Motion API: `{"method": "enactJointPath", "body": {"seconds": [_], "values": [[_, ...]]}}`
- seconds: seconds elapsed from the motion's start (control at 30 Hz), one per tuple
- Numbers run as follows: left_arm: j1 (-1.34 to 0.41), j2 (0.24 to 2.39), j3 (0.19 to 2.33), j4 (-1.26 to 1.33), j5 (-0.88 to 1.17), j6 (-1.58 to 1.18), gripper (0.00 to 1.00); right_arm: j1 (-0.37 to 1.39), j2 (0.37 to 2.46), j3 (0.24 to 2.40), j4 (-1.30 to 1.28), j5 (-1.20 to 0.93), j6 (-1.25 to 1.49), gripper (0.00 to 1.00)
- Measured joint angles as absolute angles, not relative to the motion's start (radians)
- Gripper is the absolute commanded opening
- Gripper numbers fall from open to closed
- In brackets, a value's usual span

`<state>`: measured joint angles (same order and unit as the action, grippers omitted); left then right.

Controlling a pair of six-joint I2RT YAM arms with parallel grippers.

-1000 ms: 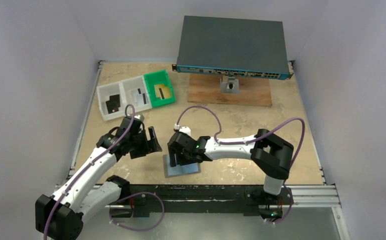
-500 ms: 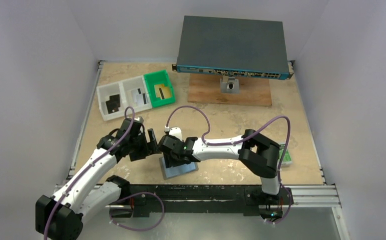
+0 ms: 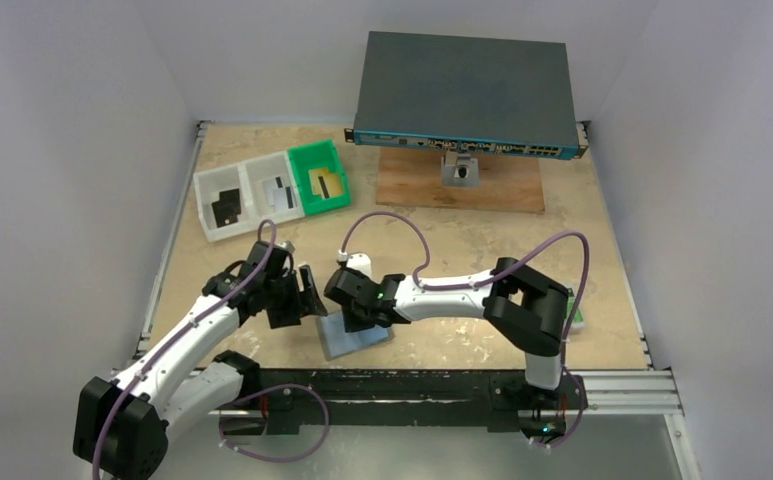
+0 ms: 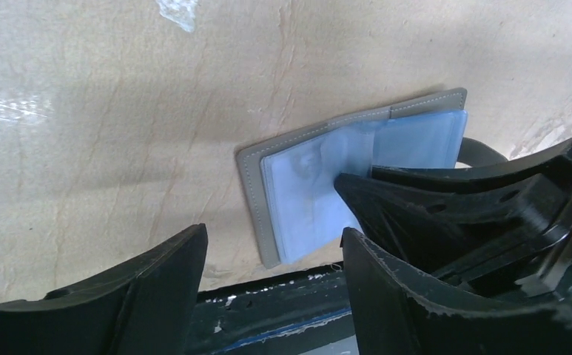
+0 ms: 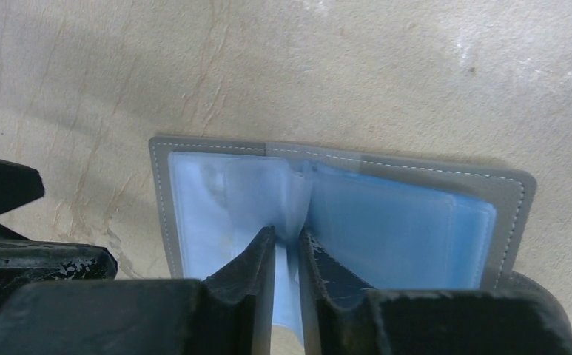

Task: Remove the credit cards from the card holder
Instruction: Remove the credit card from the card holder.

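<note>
- the card holder (image 5: pixel 416 222) lies open on the table by the near edge, bluish pockets up.
- your right gripper (image 5: pixel 288 244) was wide a second ago. it is now closing on one clear pocket leaf standing at the fold, and no card shows in that leaf.
- your left gripper (image 4: pixel 271 238) has moved in just beside the holder's left edge, jaws apart, holding nothing.
- this looks like a pocket check, so the job is likely near done.
- farther back, credit cards (image 3: pixel 227 208) sit in the trays, a gold one in the green tray (image 3: pixel 342 175).
</note>
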<state>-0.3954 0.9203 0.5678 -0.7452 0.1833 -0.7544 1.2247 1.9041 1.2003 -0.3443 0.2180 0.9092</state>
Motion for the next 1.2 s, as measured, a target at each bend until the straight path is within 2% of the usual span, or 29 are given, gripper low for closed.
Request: {"method": "enactJointPath", "body": {"seconds": [0.07, 0.2, 0.5, 1.0, 1.2], "values": [[-0.395, 0.929, 0.557, -0.728, 0.205, -0.76, 0.58, 1.214, 1.886, 1.162, -0.304, 0.198, 0.916, 0.06], [-0.395, 0.938, 0.54, -0.698, 0.246, -0.767, 0.39, 1.182, 1.848, 1.08, -0.207, 0.136, 0.933, 0.03], [-0.422, 0.981, 0.529, -0.614, 0.339, -0.77, 0.02, 1.112, 1.807, 0.912, 0.064, -0.041, 0.996, 0.01], [-0.453, 1.158, 0.467, -0.496, 0.326, -0.771, 0.0, 1.032, 1.799, 0.712, 0.393, -0.229, 1.116, 0.0], [-0.46, 1.2, 0.467, -0.428, 0.34, -0.773, 0.0, 1.023, 1.799, 0.683, 0.445, -0.257, 1.137, 0.0]]}}
